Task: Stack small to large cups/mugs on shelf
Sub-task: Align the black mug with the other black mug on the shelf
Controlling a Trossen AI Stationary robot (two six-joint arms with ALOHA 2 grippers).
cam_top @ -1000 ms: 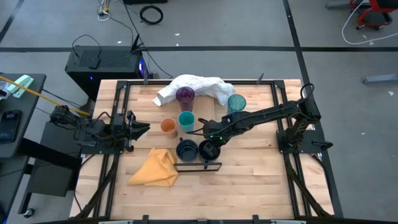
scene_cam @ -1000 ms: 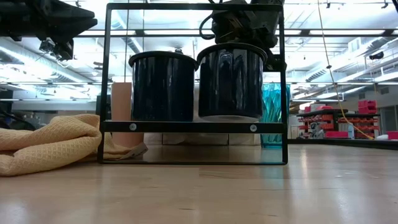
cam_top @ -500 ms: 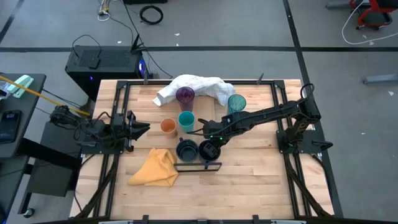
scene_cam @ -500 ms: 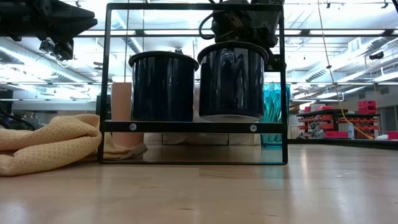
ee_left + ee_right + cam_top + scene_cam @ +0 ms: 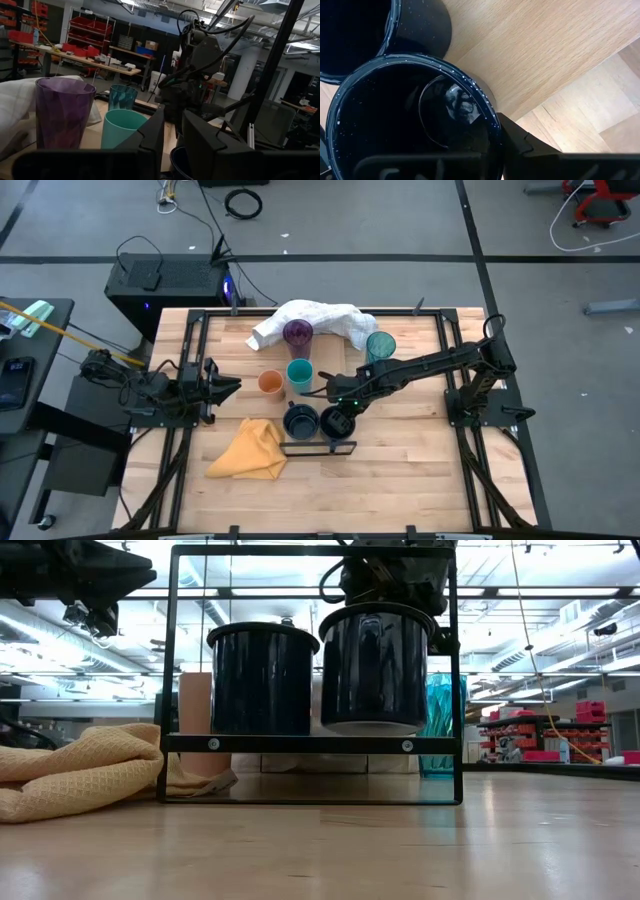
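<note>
Two dark navy mugs are at the shelf, whose dark metal rim [image 5: 320,448] shows as a black frame [image 5: 310,744] in the low view. The left mug [image 5: 300,420] stands on it. My right gripper [image 5: 340,408] is shut on the right mug [image 5: 337,422], whose base hangs just above the shelf bar [image 5: 372,670]. Behind them stand a short orange cup [image 5: 270,383], a short teal cup [image 5: 299,372], a purple tumbler [image 5: 297,332] and a teal tumbler [image 5: 380,345]. My left gripper [image 5: 225,388] is open and empty near the table's left edge. My right gripper holds the right navy mug by its rim wall [image 5: 492,125], coming from above. One finger [image 5: 520,145] lies outside the wall; the other is lost in the dark inside. The mug hangs upright, its base a little clear of the shelf, close beside the other mug.
A crumpled white cloth [image 5: 310,318] lies at the far edge behind the tumblers. A yellow cloth [image 5: 250,450] lies left of the shelf, near the front. Bare tabletop lies in front of and to the right of the shelf.
My right gripper has risen slightly with the right navy mug, which stays upright; its base has come a little farther off the shelf bar.
</note>
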